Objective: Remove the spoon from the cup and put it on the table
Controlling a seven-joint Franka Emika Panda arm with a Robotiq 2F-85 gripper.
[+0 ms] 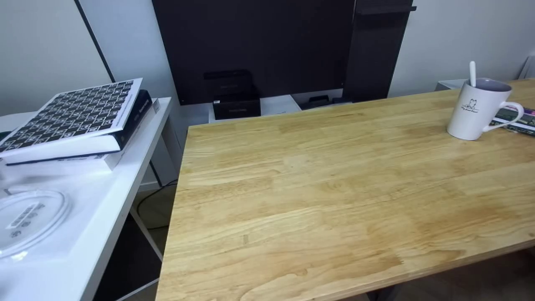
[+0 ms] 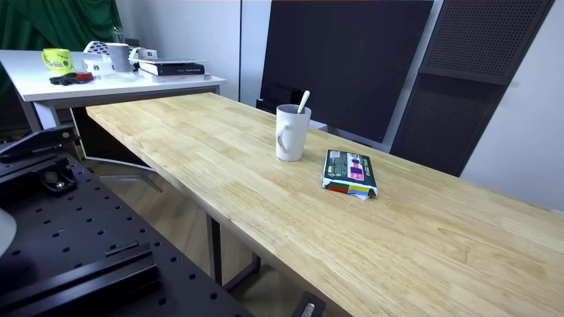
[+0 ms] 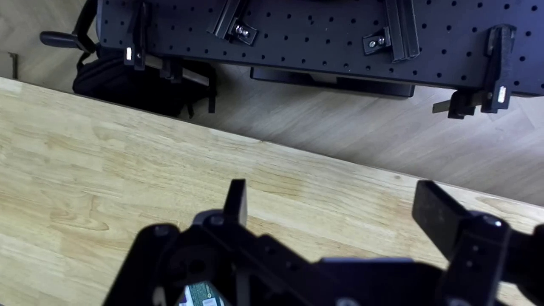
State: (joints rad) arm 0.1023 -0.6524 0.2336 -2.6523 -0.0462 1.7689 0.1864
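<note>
one slim pale spoon (image 2: 304, 101) in cup (image 2: 292, 135)

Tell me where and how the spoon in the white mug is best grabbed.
Probably pinch the spoon by its exposed handle end, coming down from above: only that slim end rises clear of the white mug, tilted, away from the mug's handle; the rest is hidden inside.

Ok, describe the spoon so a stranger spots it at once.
Find the light wooden table, then the white mug standing on it, near a flat packet. The spoon leans inside: slender, pale, the only thing poking above the mug's rim.
</note>
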